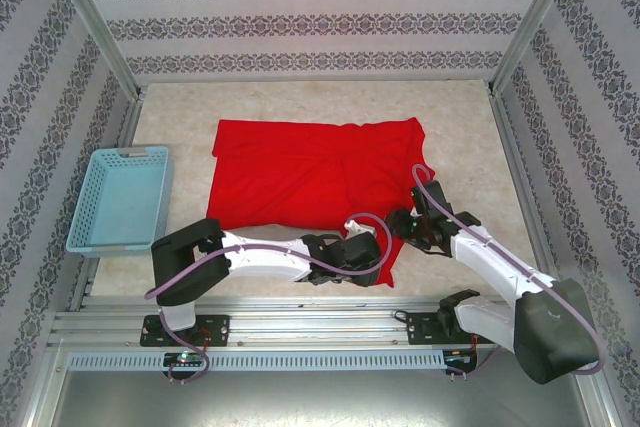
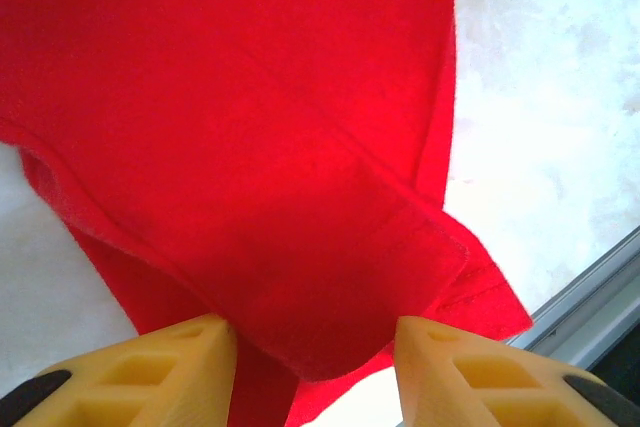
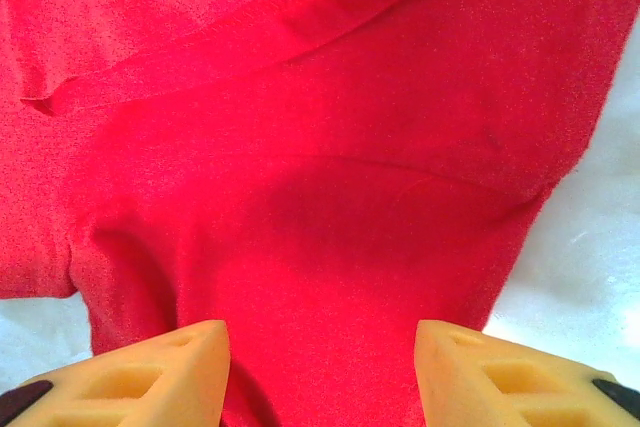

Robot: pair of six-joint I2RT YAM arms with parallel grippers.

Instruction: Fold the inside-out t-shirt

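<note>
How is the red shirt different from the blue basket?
The shirt is bright red; the basket is light blue. The shirt is soft cloth lying flat and rumpled; the basket is stiff, with upright walls full of holes. The shirt is much bigger than the basket. The shirt lies mid-table; the basket sits at the left edge. Both rest on the table.
</note>
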